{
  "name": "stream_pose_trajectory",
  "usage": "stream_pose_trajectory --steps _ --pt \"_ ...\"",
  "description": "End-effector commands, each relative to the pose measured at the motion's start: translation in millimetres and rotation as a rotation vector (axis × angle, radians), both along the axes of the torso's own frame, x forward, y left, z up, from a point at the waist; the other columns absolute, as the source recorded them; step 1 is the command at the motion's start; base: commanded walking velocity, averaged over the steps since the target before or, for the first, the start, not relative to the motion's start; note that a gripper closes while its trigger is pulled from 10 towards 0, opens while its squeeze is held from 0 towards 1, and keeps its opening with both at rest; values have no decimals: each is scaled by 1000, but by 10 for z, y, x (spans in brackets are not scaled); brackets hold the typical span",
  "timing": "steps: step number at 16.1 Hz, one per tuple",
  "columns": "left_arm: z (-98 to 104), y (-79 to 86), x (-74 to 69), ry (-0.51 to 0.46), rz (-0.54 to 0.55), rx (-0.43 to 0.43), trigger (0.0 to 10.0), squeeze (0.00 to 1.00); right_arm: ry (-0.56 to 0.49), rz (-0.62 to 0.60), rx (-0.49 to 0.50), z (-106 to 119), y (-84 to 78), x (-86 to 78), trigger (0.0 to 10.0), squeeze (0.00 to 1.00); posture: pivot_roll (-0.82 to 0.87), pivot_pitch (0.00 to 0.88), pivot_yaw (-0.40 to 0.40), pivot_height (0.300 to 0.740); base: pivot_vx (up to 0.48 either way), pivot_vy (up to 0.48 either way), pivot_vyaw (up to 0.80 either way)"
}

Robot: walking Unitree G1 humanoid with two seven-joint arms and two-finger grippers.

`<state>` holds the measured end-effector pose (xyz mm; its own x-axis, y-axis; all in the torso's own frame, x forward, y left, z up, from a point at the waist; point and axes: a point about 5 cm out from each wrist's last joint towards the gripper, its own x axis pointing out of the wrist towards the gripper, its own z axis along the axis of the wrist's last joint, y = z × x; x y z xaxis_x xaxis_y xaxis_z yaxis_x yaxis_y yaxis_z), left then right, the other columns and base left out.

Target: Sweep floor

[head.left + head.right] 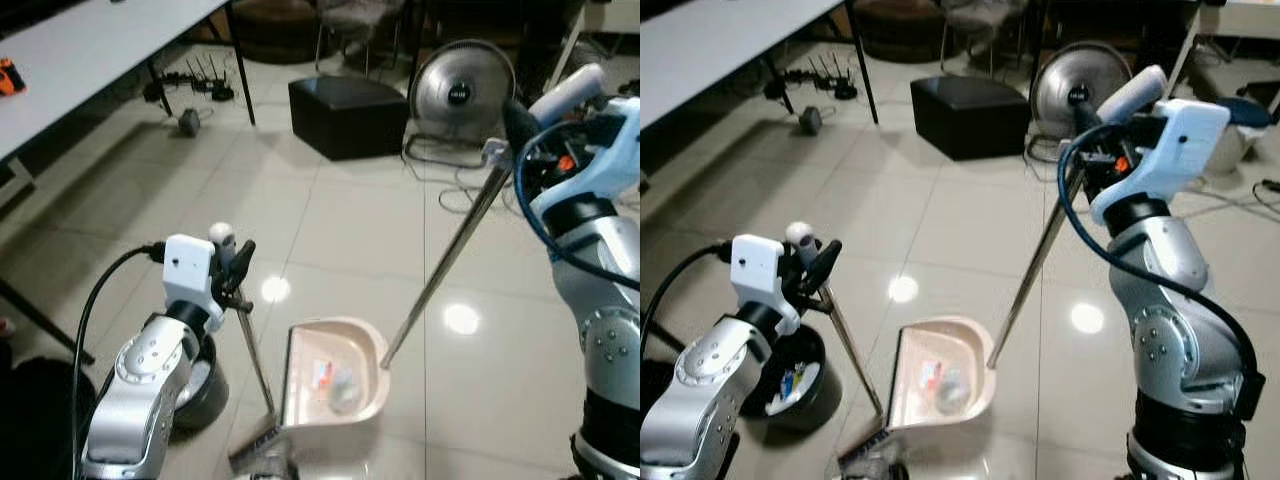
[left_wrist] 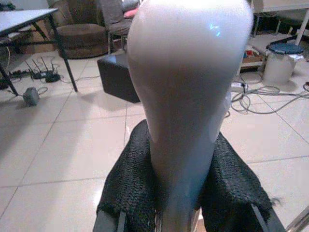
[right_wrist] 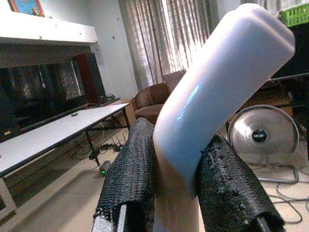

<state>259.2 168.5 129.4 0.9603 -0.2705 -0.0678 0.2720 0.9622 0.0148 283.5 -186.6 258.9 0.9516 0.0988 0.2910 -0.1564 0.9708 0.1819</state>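
The dustpan point(image 1: 335, 385) sits on the tiled floor point(image 1: 330, 230) right in front of the robot, pale pink, with a little heap of scraps inside it. Its long metal handle point(image 1: 445, 265) slants up from the pan's far right corner to the right gripper point(image 1: 515, 130), whose black fingers point(image 3: 130, 179) are closed tight around the white grip at the top. On the near left side of the dustpan the broom point(image 1: 252, 345) stands almost upright, its dark head touching the floor at the pan's near edge. The left gripper point(image 1: 232, 268) has its fingers point(image 2: 130, 183) clamped around the broom's white knob. Just left of the broom, close to the dustpan, stands a black bin point(image 1: 790, 385) holding bits of rubbish. Beyond the dustpan are a black box point(image 1: 348, 115) and a round floor fan point(image 1: 460, 92); a white desk point(image 1: 90, 50) stretches off to the far left.
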Motion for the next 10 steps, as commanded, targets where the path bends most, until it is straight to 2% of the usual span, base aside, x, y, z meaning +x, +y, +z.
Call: stream_pose_trajectory --steps 1,4,10 --pt "38 4 -18 -10 -3 13 10000 0 -56 16 12 133 34 -38 10000 0 -53 0 58 740 -289 0 0" --pt "51 3 -9 -15 -9 16 10000 0 -45 21 2 123 41 -33 10000 0 -55 0 60 740 -279 0 0" --pt "58 21 6 -23 -5 41 10000 0 -39 -2 61 128 -25 -34 10000 0 -56 0 71 740 0 0 0"
